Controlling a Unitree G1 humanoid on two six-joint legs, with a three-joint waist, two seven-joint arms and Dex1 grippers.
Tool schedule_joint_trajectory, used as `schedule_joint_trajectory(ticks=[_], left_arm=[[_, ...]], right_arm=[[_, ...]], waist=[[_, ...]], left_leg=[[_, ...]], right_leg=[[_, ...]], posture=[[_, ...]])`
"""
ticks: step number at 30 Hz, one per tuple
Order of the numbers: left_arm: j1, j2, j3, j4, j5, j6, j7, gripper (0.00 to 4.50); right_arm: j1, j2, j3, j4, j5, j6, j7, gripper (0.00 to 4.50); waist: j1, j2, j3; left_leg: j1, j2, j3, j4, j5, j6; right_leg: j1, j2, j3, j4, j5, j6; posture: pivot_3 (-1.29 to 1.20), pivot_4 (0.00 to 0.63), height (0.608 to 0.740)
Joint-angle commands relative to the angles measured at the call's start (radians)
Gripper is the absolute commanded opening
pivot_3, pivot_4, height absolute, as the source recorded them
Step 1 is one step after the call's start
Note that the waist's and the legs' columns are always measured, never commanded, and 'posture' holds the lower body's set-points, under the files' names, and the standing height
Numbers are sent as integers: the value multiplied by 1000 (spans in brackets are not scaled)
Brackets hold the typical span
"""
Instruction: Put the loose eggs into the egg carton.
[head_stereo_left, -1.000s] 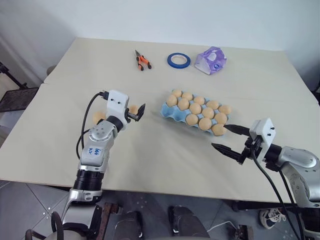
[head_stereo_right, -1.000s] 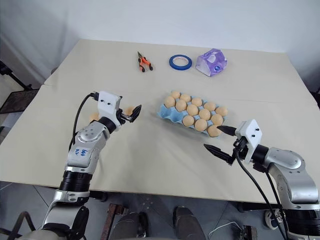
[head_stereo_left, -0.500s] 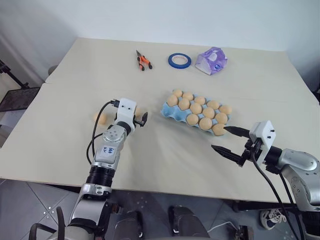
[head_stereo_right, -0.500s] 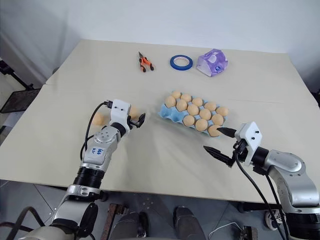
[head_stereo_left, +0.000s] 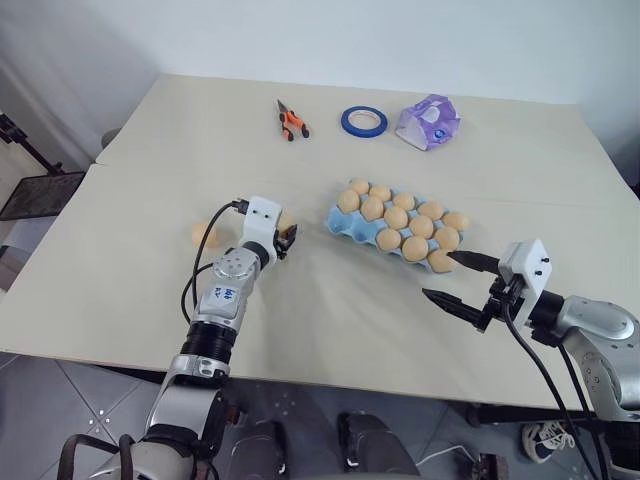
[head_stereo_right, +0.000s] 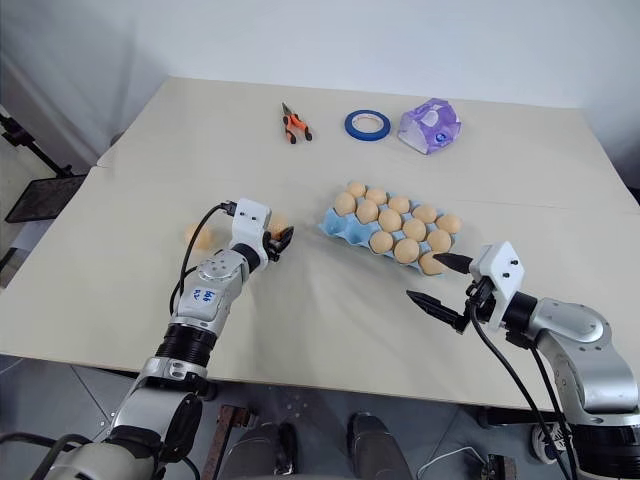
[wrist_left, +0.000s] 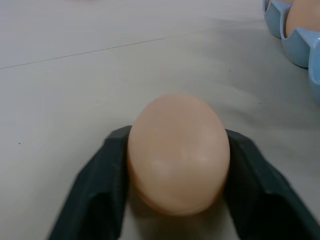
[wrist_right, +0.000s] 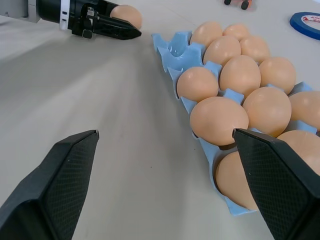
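Observation:
My left gripper (head_stereo_left: 283, 240) sits low on the table, shut on a loose egg (wrist_left: 177, 152). The egg is pale orange-tan and held between both black fingers (wrist_left: 95, 190). In the right wrist view the same egg (wrist_right: 127, 15) shows between the left fingers. A second loose egg (head_stereo_left: 203, 233) lies on the table left of that arm. The light blue egg carton (head_stereo_left: 343, 224) stands to the right, holding several eggs, with empty cups (wrist_right: 170, 52) at the end nearest the left gripper. My right gripper (head_stereo_left: 440, 276) is open beside the carton's near right corner, nothing between its fingers.
Orange-handled pliers (head_stereo_left: 290, 119), a blue tape roll (head_stereo_left: 362, 121) and a purple-and-white packet (head_stereo_left: 428, 121) lie along the far side of the table. A seam crosses the table behind the carton. The table's front edge runs just below both arms.
My left gripper has come down and forward onto the egg and closed on it; earlier its fingers stood open. The right arm has not moved.

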Motion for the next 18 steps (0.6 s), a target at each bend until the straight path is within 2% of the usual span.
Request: schedule_joint_trajectory(ticks=[1, 5, 11, 15, 18], left_arm=[[-22, 21, -3, -32, 9, -19, -24, 1720], [-21, 73, -14, -110, -10, -18, -120, 1700], [-68, 179, 1, -202, -105, -3, -351, 1700], [-167, 158, -14, -170, -191, 13, -521, 1700], [-221, 122, -52, -113, -207, 8, -613, 1700]], right_arm=[[10, -10, -34, -34, 12, 0, -7, 4500], [17, -9, -40, -38, 12, -1, -16, 4500], [33, -8, -50, -44, 16, -6, -24, 4500], [27, -1, -46, -40, 12, -10, -29, 4500], [19, 5, -39, -35, 9, -14, -34, 4500]], waist=[[-1, 0, 0], [-2, 0, 0], [-1, 0, 0], [4, 0, 0], [1, 0, 0]], left_leg=[[0, 0, 0, 0, 0, 0], [0, 0, 0, 0, 0, 0], [0, 0, 1, 0, 0, -2], [-1, -1, 1, 1, 1, -2], [-1, -1, 3, 2, 0, 0]], right_leg=[[0, 0, 0, 0, 0, 0], [0, 0, 0, 0, 0, 0], [-1, 0, -1, 2, 0, -1], [-1, 0, -2, 2, 0, -1], [-1, -1, -2, 2, 0, 0]], posture=[[0, 150, 740], [0, 150, 740], [0, 150, 740], [0, 150, 740], [0, 150, 740]])
